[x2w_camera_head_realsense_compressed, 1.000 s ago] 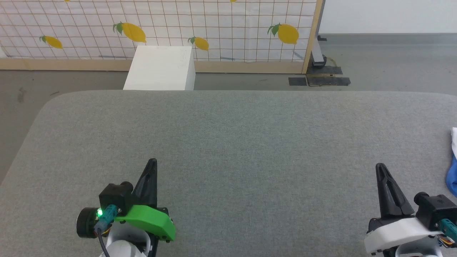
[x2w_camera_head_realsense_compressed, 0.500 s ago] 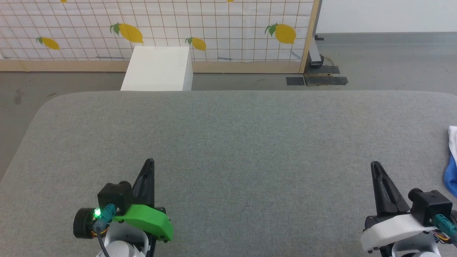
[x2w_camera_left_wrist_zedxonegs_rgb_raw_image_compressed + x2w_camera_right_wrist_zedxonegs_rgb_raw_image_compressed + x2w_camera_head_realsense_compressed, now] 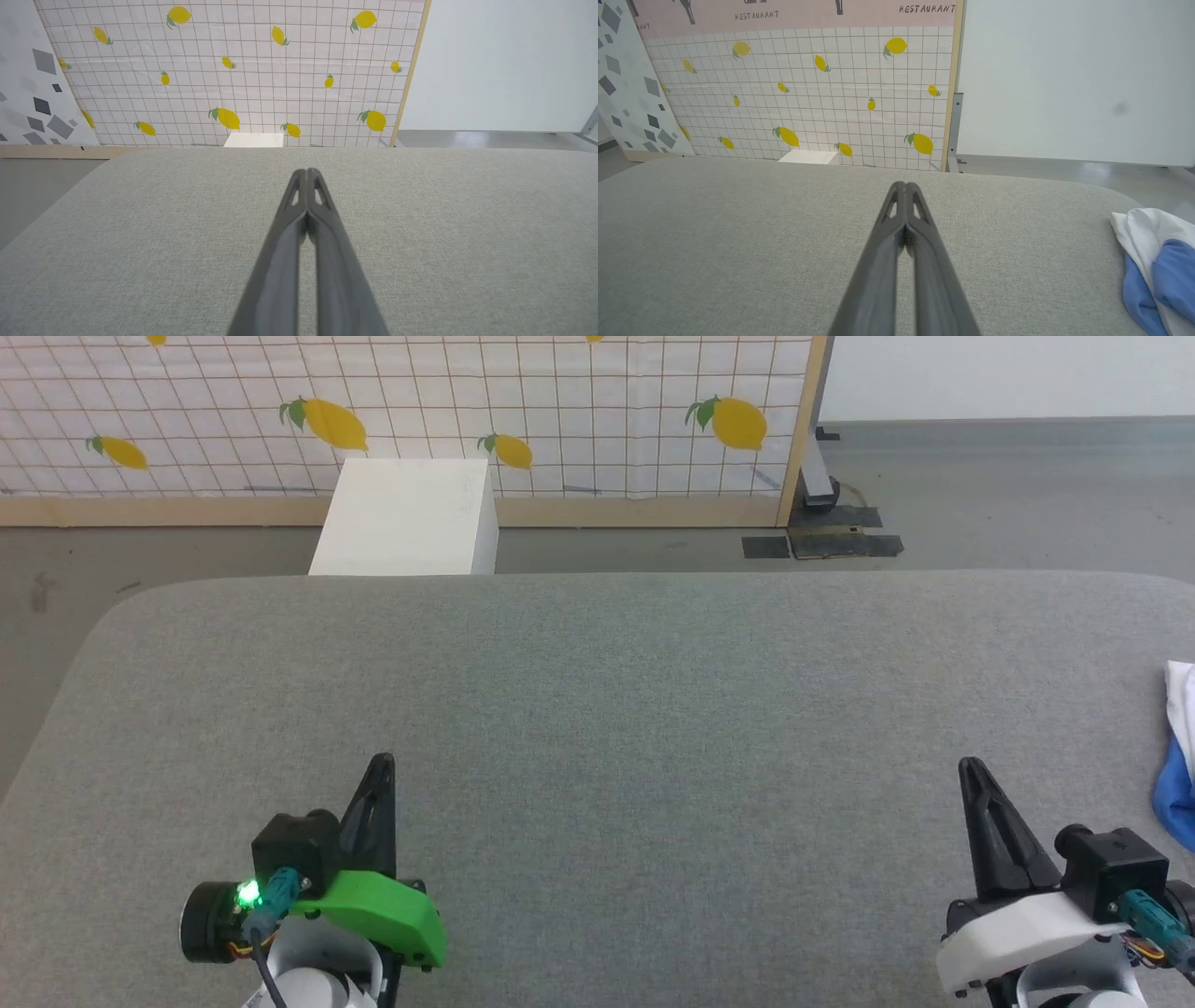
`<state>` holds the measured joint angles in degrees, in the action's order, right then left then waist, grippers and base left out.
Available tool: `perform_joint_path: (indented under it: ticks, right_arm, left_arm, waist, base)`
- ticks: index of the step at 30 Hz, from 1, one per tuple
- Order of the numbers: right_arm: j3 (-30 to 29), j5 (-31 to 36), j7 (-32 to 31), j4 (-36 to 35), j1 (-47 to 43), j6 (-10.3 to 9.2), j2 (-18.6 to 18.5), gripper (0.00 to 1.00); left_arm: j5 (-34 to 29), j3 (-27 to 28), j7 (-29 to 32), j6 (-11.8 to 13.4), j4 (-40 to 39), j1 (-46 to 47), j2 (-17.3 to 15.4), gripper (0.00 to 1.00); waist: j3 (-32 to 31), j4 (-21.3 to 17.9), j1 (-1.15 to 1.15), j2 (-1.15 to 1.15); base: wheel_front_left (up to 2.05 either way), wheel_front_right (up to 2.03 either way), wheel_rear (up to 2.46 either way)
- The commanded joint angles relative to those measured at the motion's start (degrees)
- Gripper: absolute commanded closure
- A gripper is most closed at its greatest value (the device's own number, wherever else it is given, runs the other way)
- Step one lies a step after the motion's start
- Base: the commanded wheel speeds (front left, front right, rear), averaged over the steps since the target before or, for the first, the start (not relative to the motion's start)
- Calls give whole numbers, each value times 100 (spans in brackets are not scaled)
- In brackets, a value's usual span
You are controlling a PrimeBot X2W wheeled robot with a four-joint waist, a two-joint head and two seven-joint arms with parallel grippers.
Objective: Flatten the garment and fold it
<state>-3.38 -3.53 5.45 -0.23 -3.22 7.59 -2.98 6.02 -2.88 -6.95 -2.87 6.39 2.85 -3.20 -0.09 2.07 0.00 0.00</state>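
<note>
Your left gripper [image 3: 381,763] and right gripper [image 3: 971,767] hover, fingers pressed together, over the table [image 3: 597,691]; shirt [image 3: 1155,254] bunched at its right edge, white box [image 3: 401,518] beyond

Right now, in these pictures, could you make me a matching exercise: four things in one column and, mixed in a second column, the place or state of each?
Column one:
1. garment
2. left gripper
3. right gripper
4. white box

Column two:
a. shut, with a green cover behind it
b. on the floor beyond the far edge of the table
c. crumpled near the table's right end
d. shut, with a white cover behind it

Pairs: 1-c, 2-a, 3-d, 4-b.
</note>
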Motion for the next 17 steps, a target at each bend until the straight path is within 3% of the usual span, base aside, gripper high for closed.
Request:
perform_joint_path:
  ticks: [1, 17]
  right_arm:
    - [29, 45, -49, 11, 107, -5, 5, 100]
    - [116, 132, -189, 14, 168, -7, 7, 100]
  left_arm:
    - [-58, 20, 38, 53, -54, -87, 17, 100]
    - [-211, 95, 223, 119, -218, -143, 21, 100]
  waist:
    - [0, -5, 0, 0]
    - [3, -62, 0, 0]
  base:
    - [0, 0, 0]
    - [0, 0, 0]
